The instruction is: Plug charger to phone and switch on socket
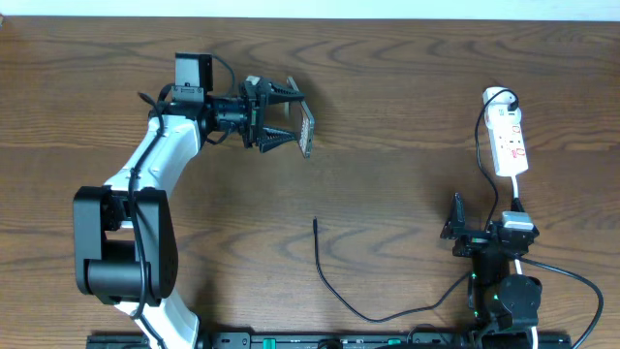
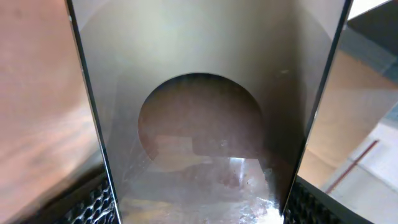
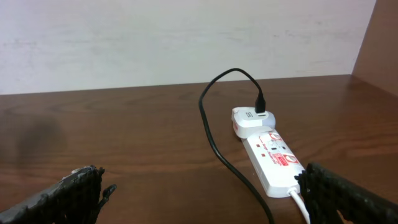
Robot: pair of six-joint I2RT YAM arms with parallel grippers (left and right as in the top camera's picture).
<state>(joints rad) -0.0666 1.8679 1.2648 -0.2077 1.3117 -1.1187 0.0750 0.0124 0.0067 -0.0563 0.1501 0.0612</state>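
Evidently the left gripper (image 1: 291,116) pinches the phone (image 1: 308,131) across its width, the phone standing on edge at the fingertips. The right gripper (image 3: 204,180) is spread and empty. The socket (image 3: 273,158) lies just ahead of its jaws, to their right, and the charger (image 1: 315,223) tip lies well off to their left. A good next move would be to nip the charger close behind its tip and line it up squarely with the phone's port. That port shows in no view, the phone's glossy face fills the left wrist view, and the socket's switch is too small to read.
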